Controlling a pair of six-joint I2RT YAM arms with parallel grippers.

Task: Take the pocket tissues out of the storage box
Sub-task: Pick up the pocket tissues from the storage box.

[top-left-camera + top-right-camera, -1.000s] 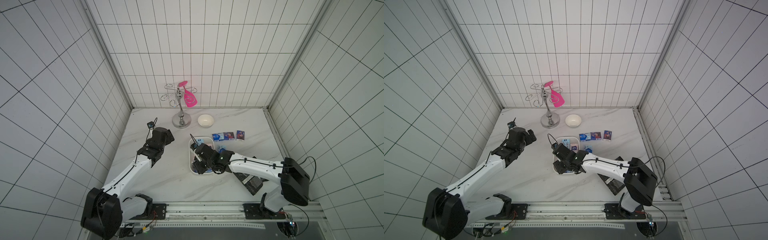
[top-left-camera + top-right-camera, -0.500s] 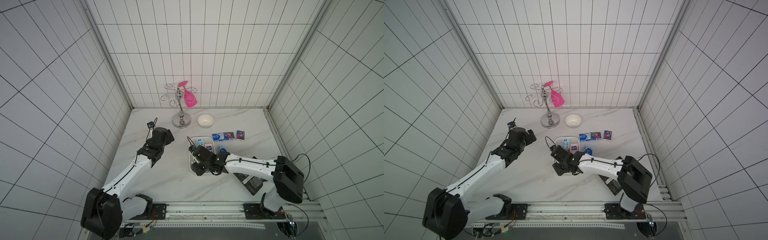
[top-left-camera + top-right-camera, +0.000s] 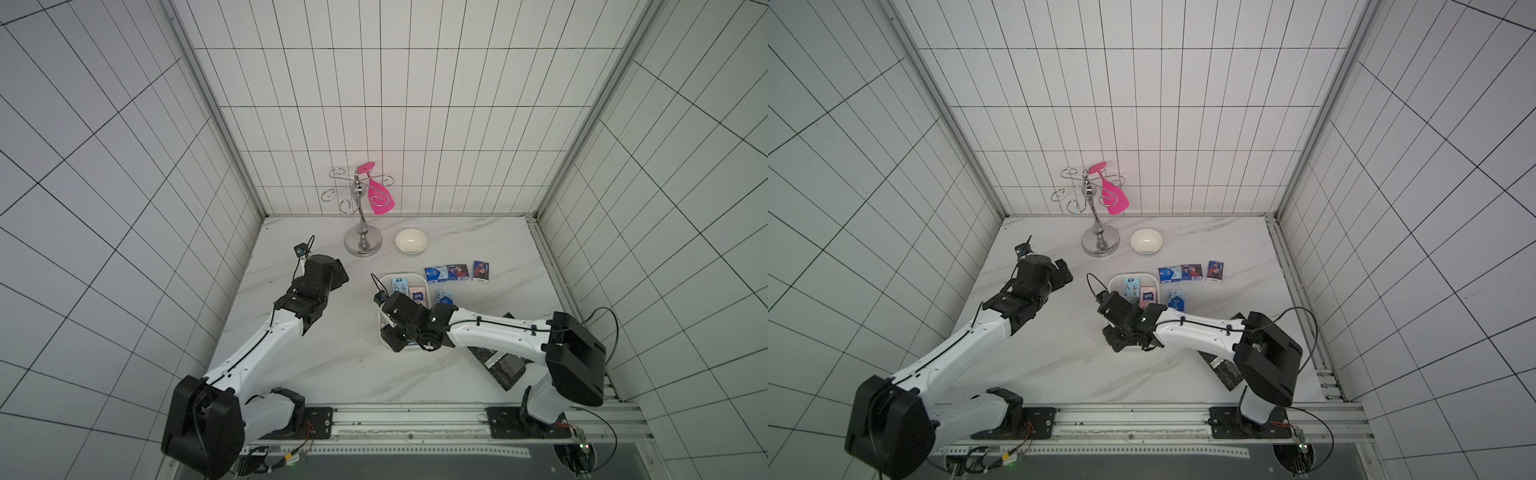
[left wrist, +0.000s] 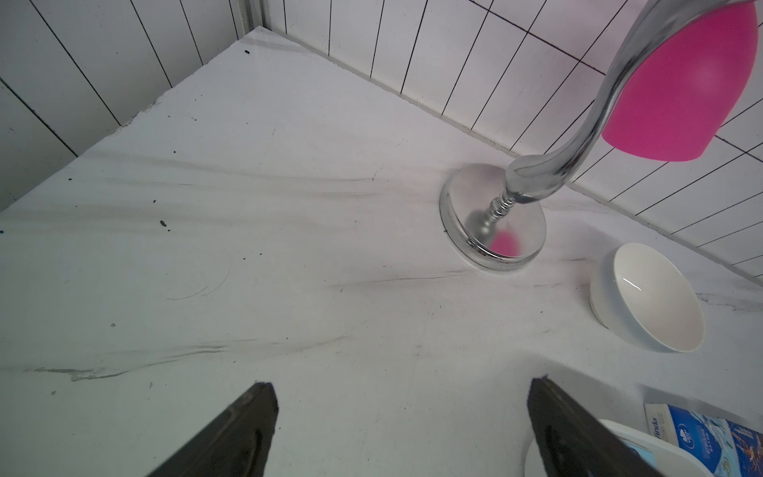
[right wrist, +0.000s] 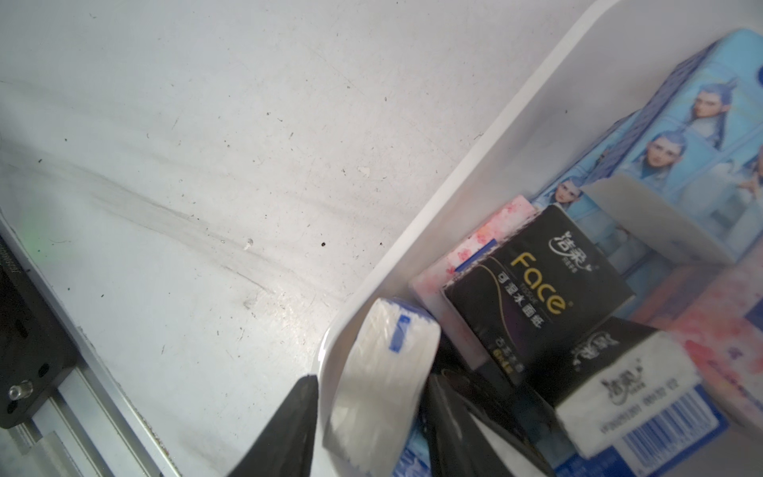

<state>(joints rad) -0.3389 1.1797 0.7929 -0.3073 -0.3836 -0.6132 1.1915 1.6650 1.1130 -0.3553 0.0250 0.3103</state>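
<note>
The white storage box (image 3: pixel 399 275) (image 3: pixel 1129 275) lies mid-table with several pocket tissues in it: a light blue packet (image 3: pixel 398 286), a pink one (image 3: pixel 417 295), and in the right wrist view a black packet (image 5: pixel 536 289). My right gripper (image 3: pixel 392 340) (image 5: pixel 373 378) is down at the box's near end. One finger is outside the box wall (image 5: pixel 454 173), the other inside, and they are closing on a white-and-blue packet (image 5: pixel 384 371) standing on edge. Three packets (image 3: pixel 457 272) lie in a row beyond the box, one more (image 3: pixel 444 297) beside it. My left gripper (image 3: pixel 338 276) (image 4: pixel 402 384) hovers open over bare table.
A chrome hook stand (image 3: pixel 363 243) with a pink spatula (image 3: pixel 380 199) and a white bowl (image 3: pixel 411 241) stand at the back. Black-and-silver foil pouches (image 3: pixel 498 361) lie under my right arm. The metal rail (image 3: pixel 415 419) runs along the front edge.
My right gripper has shifted left toward the box's near corner and its jaws have narrowed around the upright packet. The left arm has not moved.
</note>
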